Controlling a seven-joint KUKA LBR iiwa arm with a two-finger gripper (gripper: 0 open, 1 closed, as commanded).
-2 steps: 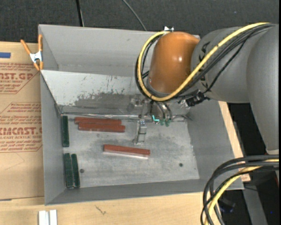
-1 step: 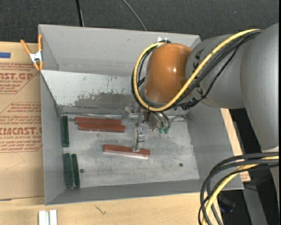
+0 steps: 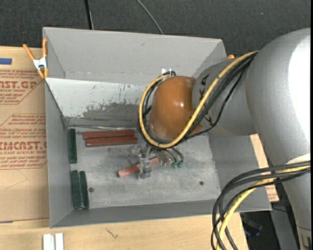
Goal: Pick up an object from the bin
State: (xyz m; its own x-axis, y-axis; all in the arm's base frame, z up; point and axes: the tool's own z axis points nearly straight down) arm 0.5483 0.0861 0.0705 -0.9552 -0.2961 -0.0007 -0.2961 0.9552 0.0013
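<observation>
The arm [image 3: 271, 92] angles down, tool [image 3: 144, 166] pointing downward.

One camera, high, tilted down into bin [image 3: 130, 56].

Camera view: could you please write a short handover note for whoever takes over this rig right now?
Gripper: down near the bin floor, at the right end of a small pink stick; grip cannot be told.
Red-brown bars lie nearer the back wall, dark green bars along the left wall.
Done: nothing lifted out yet.
Left: secure the stick, lift it clear.
</observation>
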